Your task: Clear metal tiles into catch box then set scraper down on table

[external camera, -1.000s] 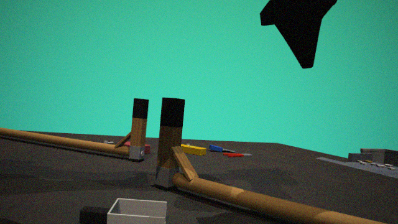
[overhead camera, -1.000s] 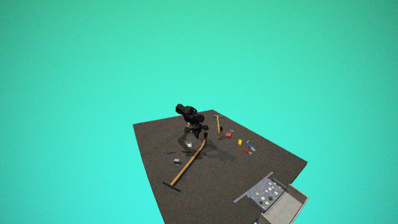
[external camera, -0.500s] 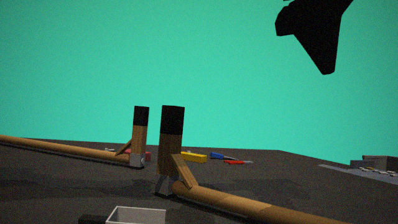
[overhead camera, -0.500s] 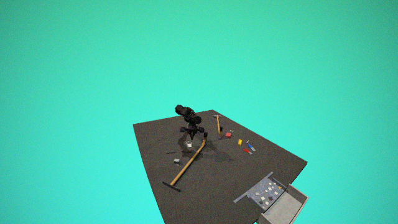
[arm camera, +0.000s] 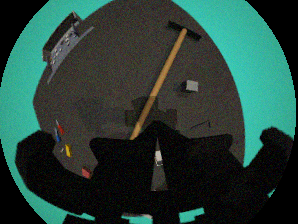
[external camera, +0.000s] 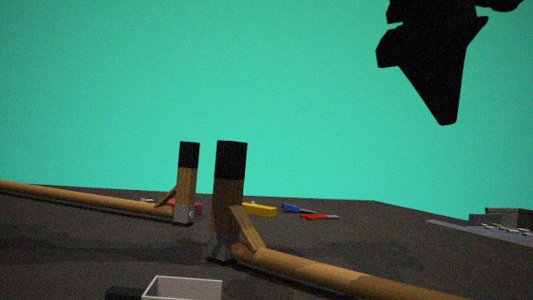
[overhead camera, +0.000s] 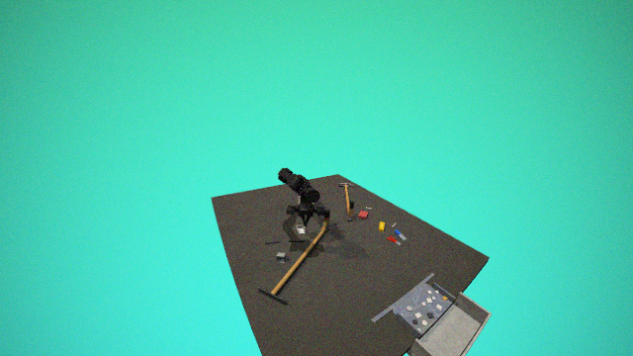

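Observation:
The long scraper (overhead camera: 299, 264) (external camera: 316, 272) (arm camera: 160, 87) lies on the table, its wooden handle slanting from a dark flat head (overhead camera: 272, 296) (arm camera: 184, 29) to an upright black-capped grip (external camera: 229, 200). My gripper (overhead camera: 306, 223) (external camera: 448, 123) (arm camera: 156, 123) is shut and empty, above the table near the handle's grip end and not touching it. Several light and dark tiles and an orange one lie on the steel bench plate (overhead camera: 417, 299) (external camera: 510, 237). The catch box (overhead camera: 476, 304) (external camera: 518, 217) stands at the plate's far end; no tile shows inside it.
A shorter scraper-like tool (overhead camera: 347, 198) (external camera: 104, 202) lies beyond. A red block (overhead camera: 363, 215) (arm camera: 86, 173), yellow block (overhead camera: 382, 226) (external camera: 260, 209), blue-handled tool (external camera: 290, 207) and red-handled tool (external camera: 314, 217) lie to one side. A grey block (overhead camera: 281, 255) (arm camera: 191, 86) and small white box (overhead camera: 301, 229) are nearer.

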### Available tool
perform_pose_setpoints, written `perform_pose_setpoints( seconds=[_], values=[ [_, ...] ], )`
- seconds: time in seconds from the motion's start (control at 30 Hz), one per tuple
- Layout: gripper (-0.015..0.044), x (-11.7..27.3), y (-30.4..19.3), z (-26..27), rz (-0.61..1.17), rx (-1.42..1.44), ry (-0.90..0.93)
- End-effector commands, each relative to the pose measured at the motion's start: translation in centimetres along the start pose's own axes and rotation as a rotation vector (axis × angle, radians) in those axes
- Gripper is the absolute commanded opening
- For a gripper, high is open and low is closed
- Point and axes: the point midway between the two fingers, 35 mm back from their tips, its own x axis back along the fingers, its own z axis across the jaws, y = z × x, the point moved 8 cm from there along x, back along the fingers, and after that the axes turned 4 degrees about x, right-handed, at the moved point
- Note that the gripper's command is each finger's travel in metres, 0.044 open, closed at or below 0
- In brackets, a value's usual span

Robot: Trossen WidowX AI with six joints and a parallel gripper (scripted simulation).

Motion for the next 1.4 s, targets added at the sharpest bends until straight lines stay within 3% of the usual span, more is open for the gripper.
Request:
perform_pose_setpoints(
  seconds=[0.0, 1.37],
  values=[
    [0.0, -0.9, -0.1, 0.1, 0.004, 0.004, 0.003],
    [0.0, -8.8, -1.1, 0.4, 0.004, 0.002, 0.005]
  ],
)
